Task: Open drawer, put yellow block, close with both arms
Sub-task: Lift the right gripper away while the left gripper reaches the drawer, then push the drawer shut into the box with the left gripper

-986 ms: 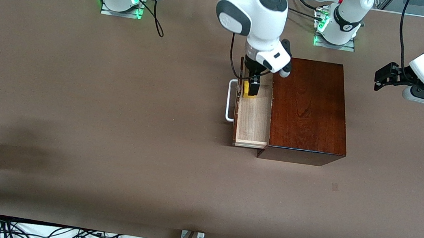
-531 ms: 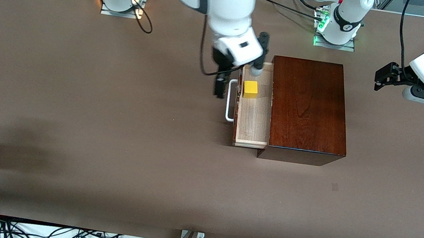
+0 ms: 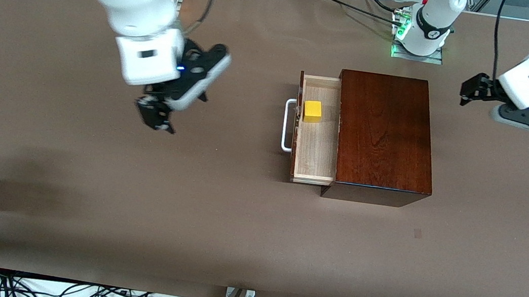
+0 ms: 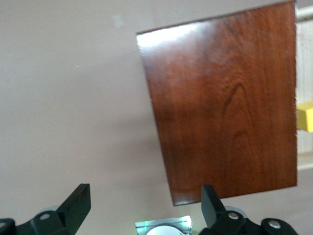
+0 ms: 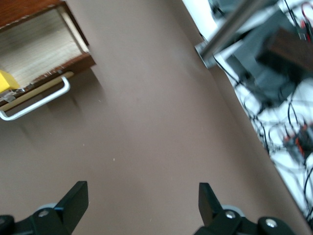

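Yellow block in open drawer. Right claw blurred, spread, empty; left claw spread, moving.

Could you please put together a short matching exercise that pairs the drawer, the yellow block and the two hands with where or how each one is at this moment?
Column one:
1. drawer
2. yellow block
3. right hand
4. left hand

Column two:
A. open, over bare table toward the right arm's end
B. pulled out of the wooden box
C. open, over the table toward the left arm's end, beside the box
D. lying in the light-wood tray

Pairs: 1-B, 2-D, 3-A, 4-C
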Motion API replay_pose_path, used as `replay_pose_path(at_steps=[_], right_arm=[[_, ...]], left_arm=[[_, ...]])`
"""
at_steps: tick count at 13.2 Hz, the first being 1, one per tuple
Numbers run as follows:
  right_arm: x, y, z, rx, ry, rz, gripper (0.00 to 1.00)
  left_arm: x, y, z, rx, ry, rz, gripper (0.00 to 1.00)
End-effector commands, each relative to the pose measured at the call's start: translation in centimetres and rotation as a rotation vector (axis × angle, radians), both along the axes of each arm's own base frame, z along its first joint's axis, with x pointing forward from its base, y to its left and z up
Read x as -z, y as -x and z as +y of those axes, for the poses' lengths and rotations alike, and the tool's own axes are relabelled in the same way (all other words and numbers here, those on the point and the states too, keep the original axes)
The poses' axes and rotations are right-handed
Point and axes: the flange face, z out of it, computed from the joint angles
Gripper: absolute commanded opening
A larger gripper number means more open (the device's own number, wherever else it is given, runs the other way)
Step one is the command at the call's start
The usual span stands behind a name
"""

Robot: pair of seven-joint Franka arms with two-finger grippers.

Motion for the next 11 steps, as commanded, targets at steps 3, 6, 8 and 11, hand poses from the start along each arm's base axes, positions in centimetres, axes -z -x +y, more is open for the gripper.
replay_pose_path(at_steps=[3,6,8,11], right_arm=[[0.5,0.8,-12.3,0.297,-0.062,0.115,1.00],[2.0,1.4,-18.2,0.434,-0.048,0.159,1.00],[3.0,2.1,-21.6,0.541,-0.041,0.190,1.00],[4.0,4.3,-24.4,0.682,-0.037,0.241,1.00]], left_arm=[[5.1,-0.1,-11.1,0.309,0.143,0.137,1.00],[8.9,1.9,-20.8,0.407,0.350,0.268,1.00],[9.9,2.5,-25.9,0.480,0.372,0.297,1.00],[11.6,4.7,-33.0,0.632,0.350,0.184,1.00]])
